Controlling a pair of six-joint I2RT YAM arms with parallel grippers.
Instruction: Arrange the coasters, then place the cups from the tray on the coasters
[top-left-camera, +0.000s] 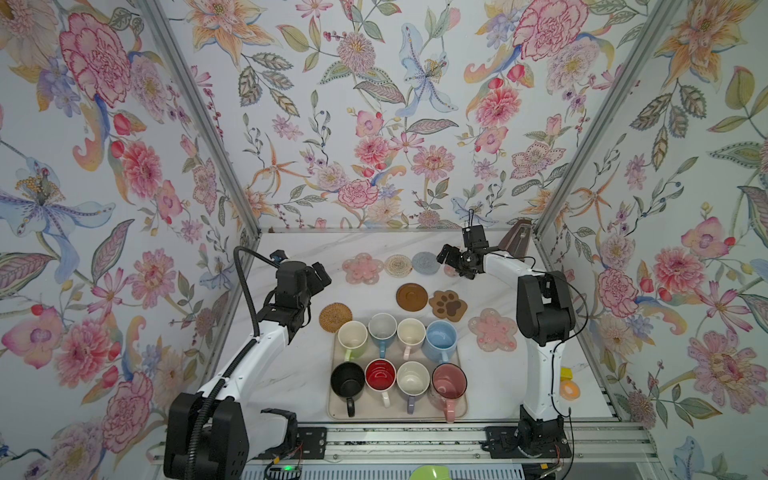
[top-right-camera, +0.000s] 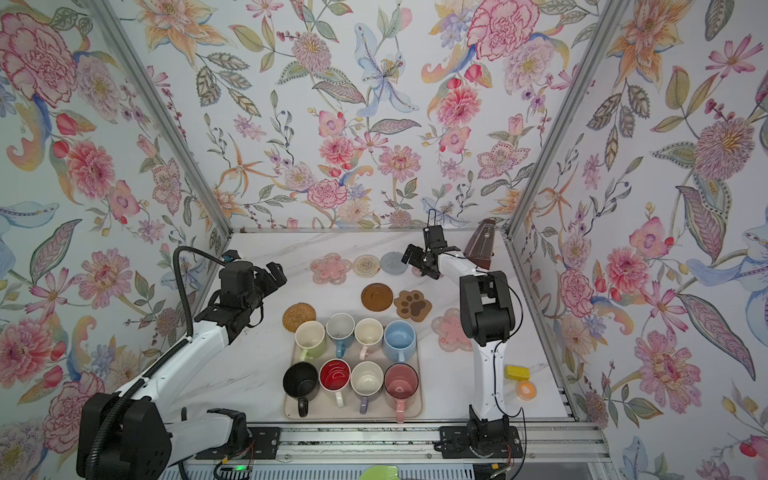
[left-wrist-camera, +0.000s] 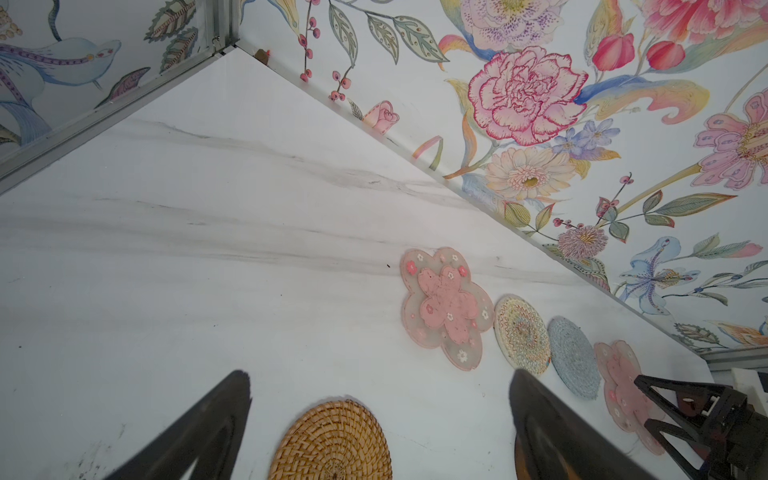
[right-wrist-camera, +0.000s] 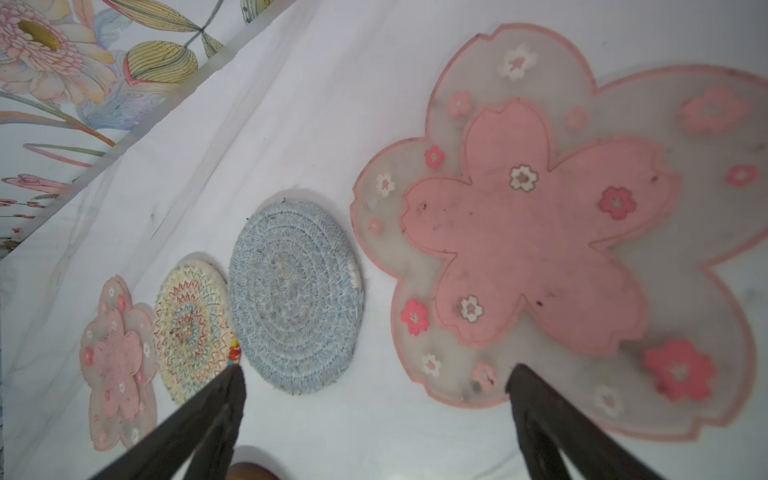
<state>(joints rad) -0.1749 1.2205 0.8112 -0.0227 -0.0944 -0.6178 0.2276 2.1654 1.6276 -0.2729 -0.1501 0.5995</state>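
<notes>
Left gripper (left-wrist-camera: 380, 374) and right gripper (right-wrist-camera: 376, 369) are held wide open, empty.
A tan round rattan coaster (left-wrist-camera: 332, 440) is seen beneath the left; handled cups (top-left-camera: 381, 374) are kept on the beige rectangular tray (top-left-camera: 368, 412) on the near side of both; a translucent pink flower coaster (right-wrist-camera: 528, 249) is spread beneath the right.

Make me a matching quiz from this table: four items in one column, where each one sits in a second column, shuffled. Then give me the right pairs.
Sides are as seen in the top views.

Items
1. rattan coaster
2. paw coaster
3. black mug
4. grey-blue coaster

Places
A. near-left corner of the tray
B. far row, beside the beige woven coaster
C. just right of the brown disc
D. just beyond the tray's far-left corner

Pairs: 1-D, 2-C, 3-A, 4-B
</notes>
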